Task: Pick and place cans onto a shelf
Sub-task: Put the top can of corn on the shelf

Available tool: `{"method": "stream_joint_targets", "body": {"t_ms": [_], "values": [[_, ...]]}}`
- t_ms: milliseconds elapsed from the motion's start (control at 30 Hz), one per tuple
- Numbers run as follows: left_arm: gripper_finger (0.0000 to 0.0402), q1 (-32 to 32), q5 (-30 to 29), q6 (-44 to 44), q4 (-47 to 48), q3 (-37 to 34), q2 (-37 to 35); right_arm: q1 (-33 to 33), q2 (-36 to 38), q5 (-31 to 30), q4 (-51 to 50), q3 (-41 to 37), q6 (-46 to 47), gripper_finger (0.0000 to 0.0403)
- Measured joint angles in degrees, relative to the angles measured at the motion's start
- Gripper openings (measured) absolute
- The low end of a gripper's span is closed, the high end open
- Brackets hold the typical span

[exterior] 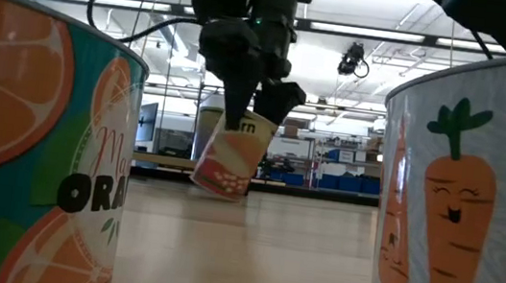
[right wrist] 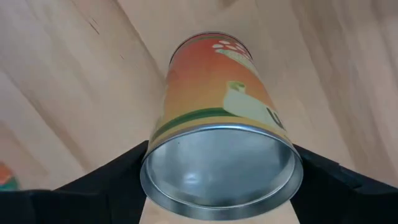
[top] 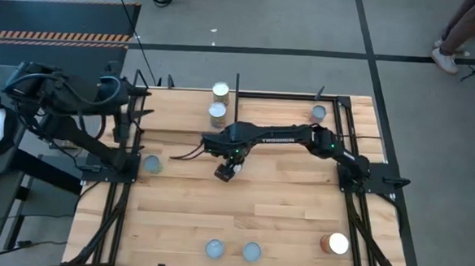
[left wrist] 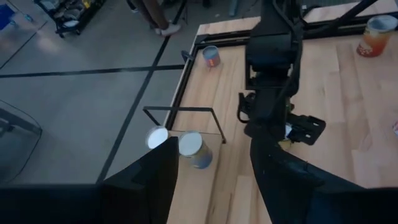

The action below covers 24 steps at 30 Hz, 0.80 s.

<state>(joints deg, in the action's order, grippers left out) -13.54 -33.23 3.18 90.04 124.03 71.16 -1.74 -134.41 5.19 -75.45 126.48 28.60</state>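
Low view | right gripper (exterior: pixel 248 102) clamps tilted can (exterior: pixel 229 153) — off table | left unclear

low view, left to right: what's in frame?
orange-print can → right gripper holding a tilted can off the table → carrot-print can.

- Mid-table: bare wood all round right gripper (top: pixel 229 170) (holding a tilted can (exterior: pixel 229 155) clear of the surface).
- Back edge: two cans (top: pixel 219 100) beside thin black post (top: pixel 236 96) — tight.
- Front edge: cans (top: pixel 232 250) nr middle, another (top: pixel 334 244) front-right; open wood betw.
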Motion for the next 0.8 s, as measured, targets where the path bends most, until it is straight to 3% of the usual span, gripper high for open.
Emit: {"method": "stream_joint_targets", "body": {"t_ms": [233,433,600,800], "values": [[0.0205,0.0,0.0,0.04,-0.02,-0.02,-0.73,0.57,-0.2,-1.26,4.11,-0.28,-1.56,0.039],[0.0205,-0.02,0.09,1.66,-0.02,-0.02,-0.7,0.86,0.7,-1.92,2.7,-0.27,-4.8,0.0381],[0.0205,-0.02,0.96,4.06,-0.02,-0.02,-0.7,1.87,4.78,-8.24,-0.28,-0.39,-14.09,0.0377],[0.0205,-0.02,2.76,11.25,-0.11,-0.44,-0.7,1.98,10.31,-14.4,0.55,-8.43,-25.71,0.0376]]}}
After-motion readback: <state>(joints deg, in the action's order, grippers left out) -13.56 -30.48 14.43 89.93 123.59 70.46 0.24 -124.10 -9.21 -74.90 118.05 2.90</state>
